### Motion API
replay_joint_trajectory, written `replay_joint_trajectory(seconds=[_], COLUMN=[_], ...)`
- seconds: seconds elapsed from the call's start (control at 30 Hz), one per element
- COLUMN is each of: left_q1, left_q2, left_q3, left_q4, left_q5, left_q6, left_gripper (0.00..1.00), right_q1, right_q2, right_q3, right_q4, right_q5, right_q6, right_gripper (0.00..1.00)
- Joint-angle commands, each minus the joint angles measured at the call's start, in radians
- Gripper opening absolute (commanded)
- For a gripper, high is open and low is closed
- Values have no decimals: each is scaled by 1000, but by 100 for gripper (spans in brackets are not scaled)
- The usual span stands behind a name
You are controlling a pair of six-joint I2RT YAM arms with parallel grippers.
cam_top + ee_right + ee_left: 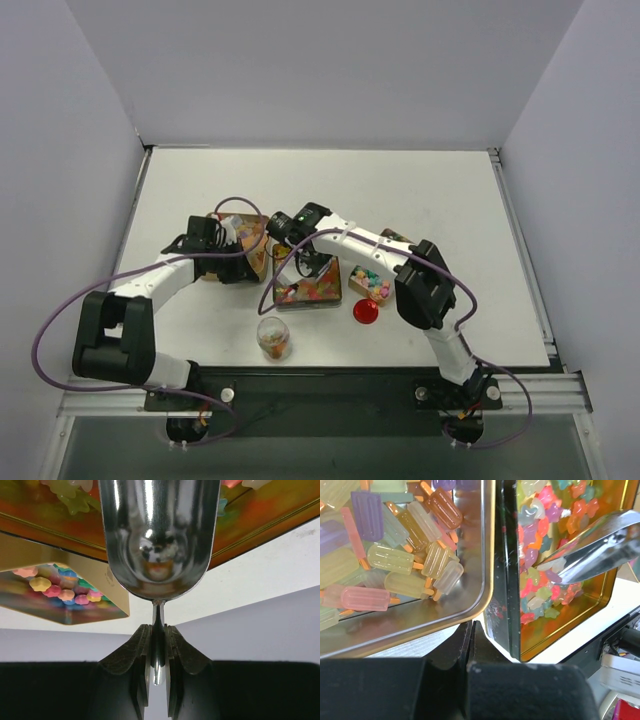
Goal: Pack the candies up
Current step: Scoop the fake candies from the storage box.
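Note:
Small multicoloured candies (540,575) fill the middle tin (310,285). My right gripper (158,630) is shut on the thin handle of a metal scoop (159,540), and the scoop's bowl (600,545) is lowered into that tin among the candies. My left gripper (471,625) is shut with nothing visible between its jaws. It sits at the table between the left tin (487,580) and the middle tin's dark wall (507,605). In the top view the left gripper (252,258) and right gripper (308,258) are close together.
The left tin holds pastel popsicle-shaped sweets (395,555). A third tin (372,283) with flower-shaped sweets (55,587) stands to the right. A red round lid (366,311) and a clear cup (273,338) holding some candies stand near the front edge.

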State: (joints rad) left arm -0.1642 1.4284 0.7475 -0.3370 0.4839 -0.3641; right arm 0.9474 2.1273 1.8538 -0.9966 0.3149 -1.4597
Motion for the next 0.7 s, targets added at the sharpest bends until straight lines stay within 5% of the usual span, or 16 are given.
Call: replay_joint_trajectory(seconds=[0.0,0.57,0.67], left_q1=[-3,-1,43], left_q2=[-45,-40,-72], left_q3=[-8,-20,22], left_q4=[62,87,-25], left_q5=[28,44,58], left_q6=[-19,-44,-18], left_gripper=[0,0,0], right_q1=[27,62,64], right_q2=[29,62,65], right_q3=[36,91,94], right_q4=[-79,-45,-45], right_q5=[21,-71,-66], right_q6=[73,177,193], right_gripper=[0,0,0])
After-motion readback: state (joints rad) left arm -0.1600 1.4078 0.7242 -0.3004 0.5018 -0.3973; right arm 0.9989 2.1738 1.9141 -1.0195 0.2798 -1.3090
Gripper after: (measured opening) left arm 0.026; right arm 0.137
